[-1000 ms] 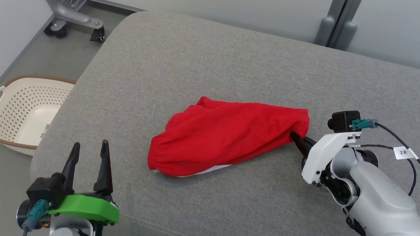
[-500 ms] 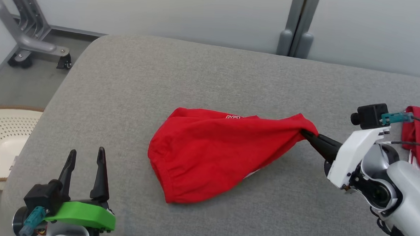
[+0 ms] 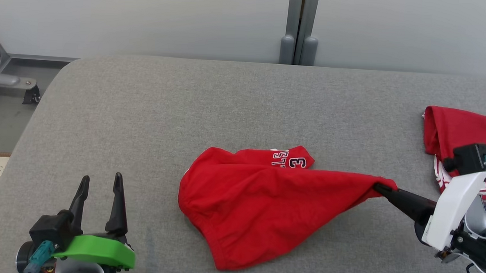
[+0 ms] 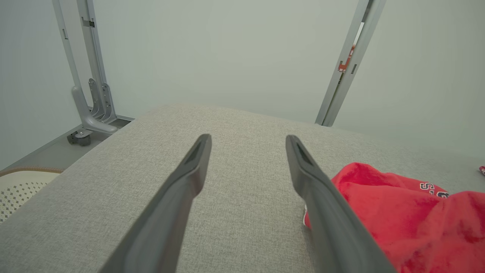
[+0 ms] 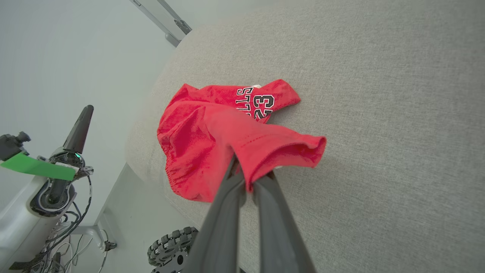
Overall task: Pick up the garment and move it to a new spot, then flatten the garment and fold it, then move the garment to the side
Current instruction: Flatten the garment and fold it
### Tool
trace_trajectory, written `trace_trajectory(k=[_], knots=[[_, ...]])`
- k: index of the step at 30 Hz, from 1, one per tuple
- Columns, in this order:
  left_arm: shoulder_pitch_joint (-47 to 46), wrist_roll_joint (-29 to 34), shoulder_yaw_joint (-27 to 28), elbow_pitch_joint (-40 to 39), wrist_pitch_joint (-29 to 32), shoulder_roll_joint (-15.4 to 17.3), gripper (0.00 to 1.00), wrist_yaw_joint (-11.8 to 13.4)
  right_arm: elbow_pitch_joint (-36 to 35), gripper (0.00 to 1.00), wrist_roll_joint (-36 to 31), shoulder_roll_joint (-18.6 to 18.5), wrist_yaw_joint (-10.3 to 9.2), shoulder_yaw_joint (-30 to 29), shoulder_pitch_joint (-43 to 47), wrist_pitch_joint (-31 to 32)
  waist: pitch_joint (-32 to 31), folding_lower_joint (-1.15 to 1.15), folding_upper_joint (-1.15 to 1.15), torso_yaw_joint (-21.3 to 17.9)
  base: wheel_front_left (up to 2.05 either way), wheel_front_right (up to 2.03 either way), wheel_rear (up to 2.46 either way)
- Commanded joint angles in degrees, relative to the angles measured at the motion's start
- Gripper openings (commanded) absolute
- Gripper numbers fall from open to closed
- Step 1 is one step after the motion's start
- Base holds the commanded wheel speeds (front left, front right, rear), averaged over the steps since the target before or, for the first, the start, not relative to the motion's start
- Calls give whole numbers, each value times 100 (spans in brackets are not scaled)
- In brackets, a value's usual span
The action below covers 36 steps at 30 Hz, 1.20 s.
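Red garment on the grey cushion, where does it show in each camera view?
Head view: red garment at centre, its right corner pinched by the right hand.
Left wrist view: red garment at lower right.
Right wrist view: red garment centre-left, gripped at its near edge.
Shared landmark: the printed lettering on the garment.

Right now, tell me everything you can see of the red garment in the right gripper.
The red garment is soft, knit-looking cloth, crumpled, with a gathered elastic edge at its near-left side and a black-and-white 23 with letters on a flap at the far side. It lies on the grey cushion, one corner drawn taut toward the robot's right and pinched in the shut right gripper.
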Motion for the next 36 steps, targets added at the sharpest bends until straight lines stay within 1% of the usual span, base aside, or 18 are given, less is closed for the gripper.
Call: trace_trajectory(k=[1, 3, 4, 5, 6, 8, 10, 13, 15, 17, 19, 22, 26, 31, 33, 36], knots=[[7, 18, 15, 19, 2, -12, 100, -37, 6, 0, -107, 126, 0, -136, 176, 152, 2, 0, 0, -8, 0, 0, 0], [-21, 29, 1, 46, 2, -28, 100, -41, 213, 0, -386, 403, 0, -360, 358, 449, -2, 0, 0, 5, 0, 0, 0], [-35, 29, -5, 63, 2, -35, 100, -46, 357, 18, -538, 518, 0, -445, 398, 552, -2, 0, 0, 13, 0, 0, 0], [-50, 28, -12, 79, 2, -44, 100, -57, 517, 72, -737, 619, -1, -529, 403, 618, -1, 0, 0, 23, 0, 0, 0], [-70, 28, -27, 105, 1, -56, 100, -75, 767, 100, -1058, 811, 0, -654, 352, 628, 0, 0, 0, 36, 0, 0, 0], [-100, 32, -48, 148, 1, -63, 100, -91, 1110, 100, -1564, 1081, 0, -786, 211, 467, 4, 0, 0, 53, 0, 0, 0], [-122, 38, -63, 190, 1, -60, 100, -106, 1417, 100, -1971, 1269, 0, -869, 109, 178, 11, 0, 0, 68, 0, 0, 0], [-136, 40, -80, 230, 2, -41, 100, -132, 1697, 100, -2406, 1426, -1, -907, -24, -355, 21, 0, 0, 89, 0, 0, 0], [-139, 34, -71, 245, 2, -17, 100, -135, 1751, 100, -2439, 1600, 0, -944, -97, -759, 18, 0, 0, 85, 0, 0, 0], [-126, 39, -66, 256, 2, 0, 100, -124, 1757, 100, -2575, 1611, -1, -967, -117, -1181, 9, 0, 0, 69, 0, 0, 0], [-114, 51, -96, 257, 2, -11, 100, -119, 1678, 100, -2723, 1656, 0, -991, -169, -1792, 0, 0, 0, 45, 0, 0, 0], [-105, 47, -136, 284, 19, -16, 100, -137, 1693, 100, -2863, 1874, 0, -1041, -69, -2749, -50, 0, 0, 6, 0, 0, 0], [-132, 21, -204, 275, 82, -17, 100, -155, 1808, 100, -2923, 2054, -1, -887, 129, -3609, -94, 0, 0, -49, 0, 0, 0], [-193, -27, -362, 193, 242, 24, 100, -256, 2017, 100, -2970, 2118, -1, -724, 168, -4238, -110, 0, 0, -141, 0, 0, 0], [-265, -84, -503, 187, 489, 69, 100, -334, 2086, 100, -2982, 2089, -1, -690, 117, -4389, -102, 0, 0, -176, 0, 0, 0], [-505, -180, -726, 257, 1087, 173, 100, -420, 2189, 100, -2963, 2046, -1, -595, 5, -4479, -87, 0, 0, -247, 0, 0, 0]])
